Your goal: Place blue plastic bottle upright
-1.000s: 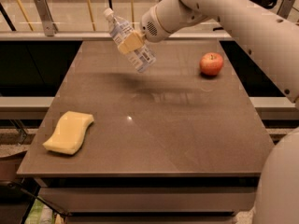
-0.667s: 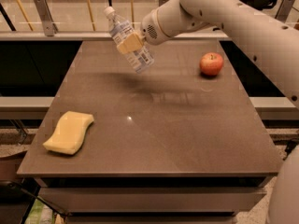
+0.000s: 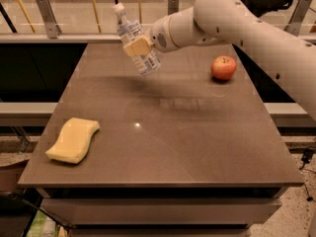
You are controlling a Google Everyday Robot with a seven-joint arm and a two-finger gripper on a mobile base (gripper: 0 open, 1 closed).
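The blue plastic bottle [image 3: 134, 37] is clear and ribbed, with a white cap and a pale printed label. It hangs in the air above the far left part of the brown table [image 3: 163, 132], tilted with its cap up and to the left. My gripper [image 3: 139, 47] is shut on the bottle around its middle. The white arm reaches in from the upper right.
A yellow sponge [image 3: 74, 138] lies near the table's front left edge. A red apple [image 3: 223, 67] sits at the far right. A railing runs behind the table's far edge.
The gripper has kept the bottle at about the same height and place. The bottle now stands a bit more upright.
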